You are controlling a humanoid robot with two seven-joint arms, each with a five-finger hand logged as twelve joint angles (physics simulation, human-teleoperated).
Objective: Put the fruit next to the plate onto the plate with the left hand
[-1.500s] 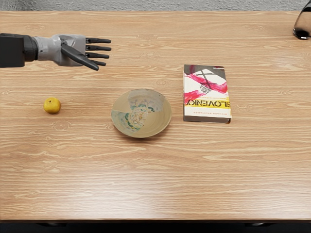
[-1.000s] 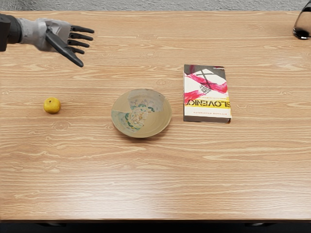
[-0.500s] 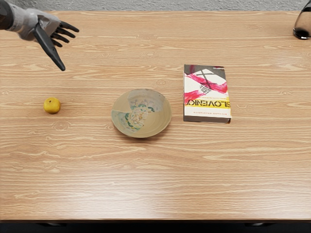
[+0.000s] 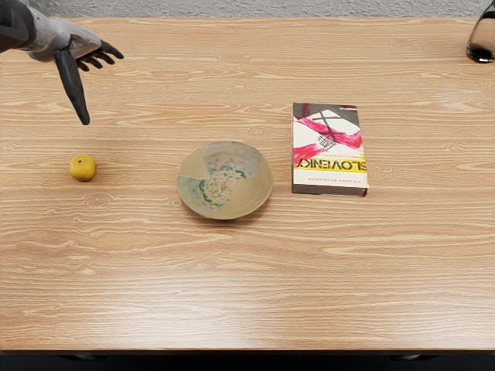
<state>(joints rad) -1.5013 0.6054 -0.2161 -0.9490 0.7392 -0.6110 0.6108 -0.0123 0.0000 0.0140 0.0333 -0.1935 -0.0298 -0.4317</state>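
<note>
Fruit (image 4: 83, 168) lies left of plate (image 4: 224, 180) (well apart), left hand (image 4: 68, 46) spread, empty, beyond it

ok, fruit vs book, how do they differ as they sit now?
The fruit is small, round and plain yellow; the book is flat, rectangular, with a red, white and yellow cover. The fruit lies picture-left of the plate with a wide gap; the book lies on its other side, much closer. The open left hand is nearer the fruit than the book. Both rest on the table, outside the plate.
</note>
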